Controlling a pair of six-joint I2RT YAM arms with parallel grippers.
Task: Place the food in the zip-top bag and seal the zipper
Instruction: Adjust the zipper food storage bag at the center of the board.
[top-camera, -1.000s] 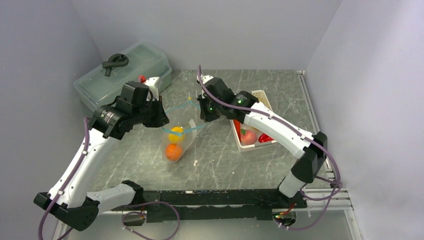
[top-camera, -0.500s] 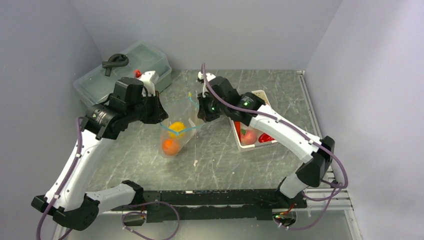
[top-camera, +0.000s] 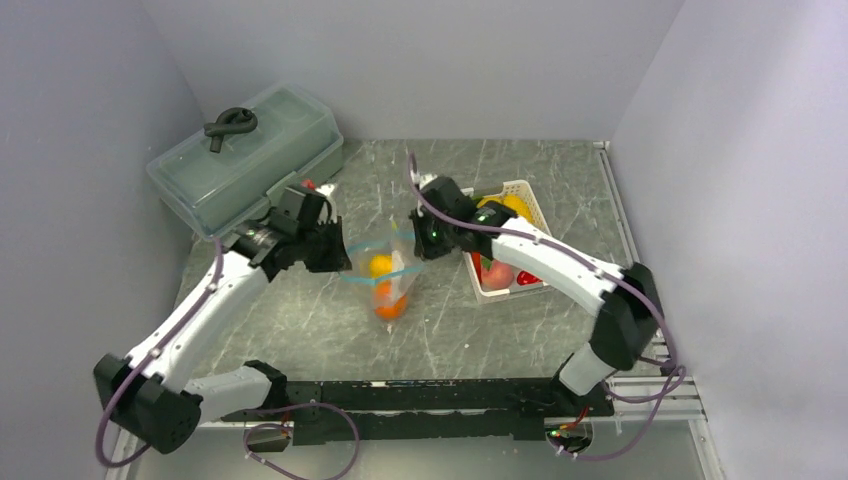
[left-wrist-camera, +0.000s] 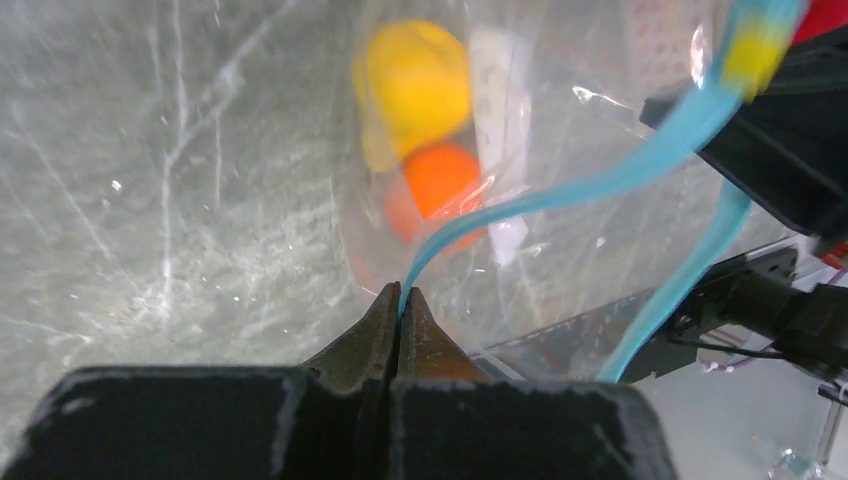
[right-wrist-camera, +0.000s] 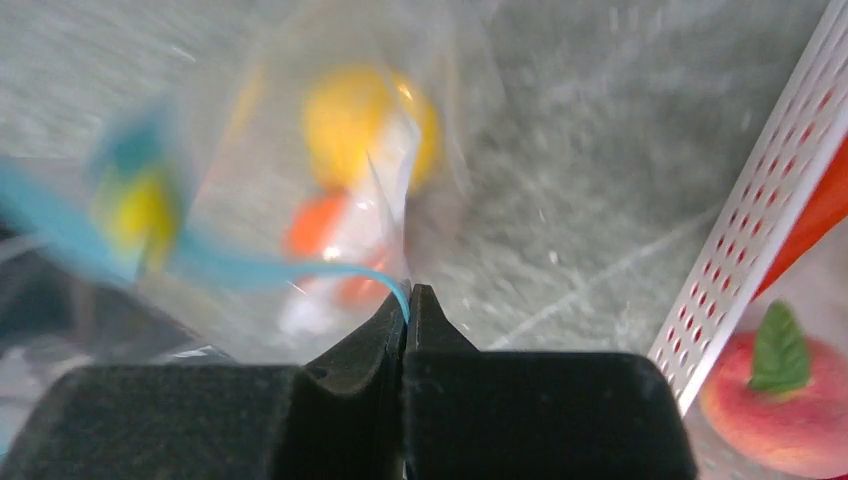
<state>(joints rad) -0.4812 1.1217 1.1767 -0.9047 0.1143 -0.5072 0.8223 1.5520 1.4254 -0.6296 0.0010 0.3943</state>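
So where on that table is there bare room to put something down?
Bare table lies between the zip-top bag and the near rail, and at the back between the lidded box and the basket. The middle is crowded: the left tool and right tool both pinch the bag's zipper there.

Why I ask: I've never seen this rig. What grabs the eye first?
A clear bag is held up mid-table, the left hand and right hand each pinching its blue strip, with a yellow fruit and an orange inside. At right, a white basket holds more toy food.
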